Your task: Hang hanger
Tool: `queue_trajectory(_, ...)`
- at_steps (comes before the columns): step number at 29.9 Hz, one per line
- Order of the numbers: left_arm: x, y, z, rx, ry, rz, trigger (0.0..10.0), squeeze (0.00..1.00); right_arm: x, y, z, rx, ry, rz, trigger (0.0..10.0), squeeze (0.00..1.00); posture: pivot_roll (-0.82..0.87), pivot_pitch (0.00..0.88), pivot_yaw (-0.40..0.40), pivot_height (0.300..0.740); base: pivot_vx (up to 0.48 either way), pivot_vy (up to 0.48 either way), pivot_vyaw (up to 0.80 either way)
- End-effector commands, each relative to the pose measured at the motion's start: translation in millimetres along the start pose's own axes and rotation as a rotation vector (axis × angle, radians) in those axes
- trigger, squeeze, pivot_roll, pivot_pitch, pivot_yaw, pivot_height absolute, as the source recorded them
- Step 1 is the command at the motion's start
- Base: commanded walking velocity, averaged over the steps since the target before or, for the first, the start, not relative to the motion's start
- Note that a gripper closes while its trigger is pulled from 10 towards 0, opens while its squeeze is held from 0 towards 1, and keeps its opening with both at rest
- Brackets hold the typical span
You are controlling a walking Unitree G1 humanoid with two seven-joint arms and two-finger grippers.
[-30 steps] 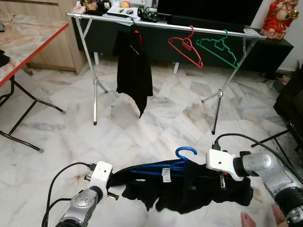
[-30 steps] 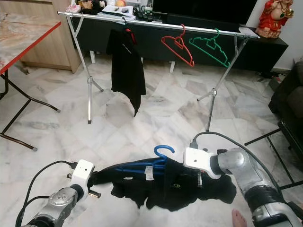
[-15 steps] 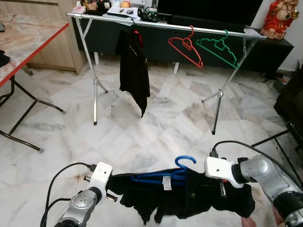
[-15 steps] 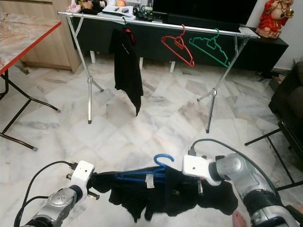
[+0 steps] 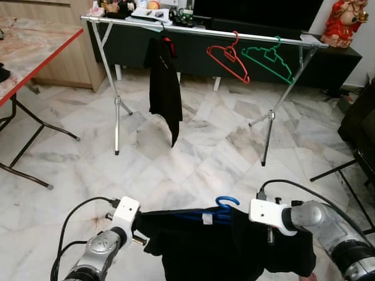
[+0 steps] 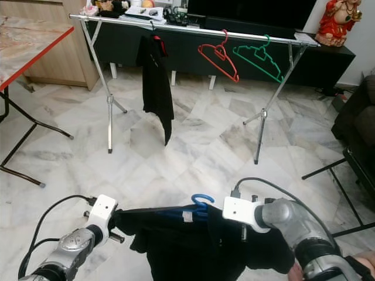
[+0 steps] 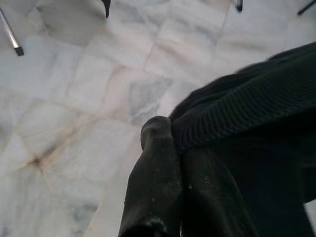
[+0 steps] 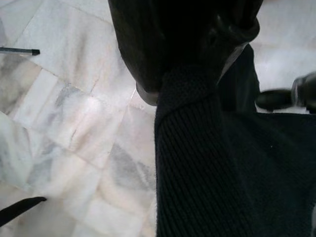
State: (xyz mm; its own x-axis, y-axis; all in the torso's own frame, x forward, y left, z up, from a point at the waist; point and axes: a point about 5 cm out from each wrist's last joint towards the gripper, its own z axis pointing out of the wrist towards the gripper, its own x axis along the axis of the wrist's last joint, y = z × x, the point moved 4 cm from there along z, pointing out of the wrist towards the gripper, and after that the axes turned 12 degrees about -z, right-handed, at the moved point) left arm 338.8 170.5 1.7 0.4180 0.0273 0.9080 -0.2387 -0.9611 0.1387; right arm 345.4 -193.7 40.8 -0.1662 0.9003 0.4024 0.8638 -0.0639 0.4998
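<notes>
One metal rail rack (image 5: pixel 199 30) on marble floor carries one hung black garment (image 5: pixel 164 88) and two plastic hangers, red (image 5: pixel 227 55) and green (image 5: pixel 268 58). One black knit shirt (image 5: pixel 222 246) on blue hanger (image 5: pixel 225 204), white label unreadable, stretched low between left gripper (image 7: pixel 170 133) and right gripper (image 8: pixel 197 74), both pinched closed on ribbed hem.

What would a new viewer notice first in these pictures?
First, the black garment on a blue hanger, stretched between the left gripper and the right gripper, low in front of the robot. Behind it, the drying rack carries a black shirt, a red hanger and a green hanger.
</notes>
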Motion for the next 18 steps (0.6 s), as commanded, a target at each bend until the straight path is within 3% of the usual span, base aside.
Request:
queue_trajectory(1, 7, -4.3, -1.6, -0.008, 0.025, -0.014, 0.0, 0.0, -5, -0.6, 1.3, -0.046, -0.01, 0.06, 0.0, 0.0, -0.05, 0.123, -0.079, 0.74, 0.0, 0.0, 0.0)
queue_trajectory(5, 27, -0.7, 1.5, -0.047, 0.093, -0.033, 0.0, 0.0, 0, -27.6, 20.6, -0.011, 0.005, 0.111, 0.0, 0.0, -0.03, 0.124, -0.073, 0.74, 0.0, 0.0, 0.0)
queue_trajectory(8, 27, -0.7, 1.5, -0.047, 0.093, -0.033, 0.0, 0.0, 0, -27.6, 20.6, -0.011, 0.005, 0.111, 0.0, 0.0, -0.03, 0.124, -0.073, 0.74, 0.0, 0.0, 0.0)
queue_trajectory(10, 38, 6.2, 2.4, -0.111, 0.122, -0.036, 0.0, 0.0, 5, -36.7, 30.3, -0.034, 0.012, 0.154, 0.0, 0.0, -0.03, 0.127, -0.071, 0.74, 0.0, 0.0, 0.0)
queue_trajectory(12, 44, 15.8, 1.7, -0.189, 0.132, -0.03, 0.0, 0.0, 7, -37.6, 37.1, -0.093, 0.004, 0.2, 0.0, 0.0, -0.03, 0.129, -0.066, 0.74, 0.0, 0.0, 0.0)
queue_trajectory(15, 45, 19.9, 0.9, -0.222, 0.133, -0.027, 0.0, 0.0, 8, -37.2, 39.3, -0.118, -0.001, 0.222, 0.0, 0.0, -0.03, 0.129, -0.066, 0.74, 0.0, 0.0, 0.0)
queue_trajectory(18, 50, 31.2, -1.9, -0.299, 0.148, -0.022, 0.0, 0.0, 13, -35.3, 45.4, -0.187, 0.003, 0.32, 0.0, 0.0, -0.02, 0.133, -0.06, 0.74, 0.0, 0.0, 0.0)
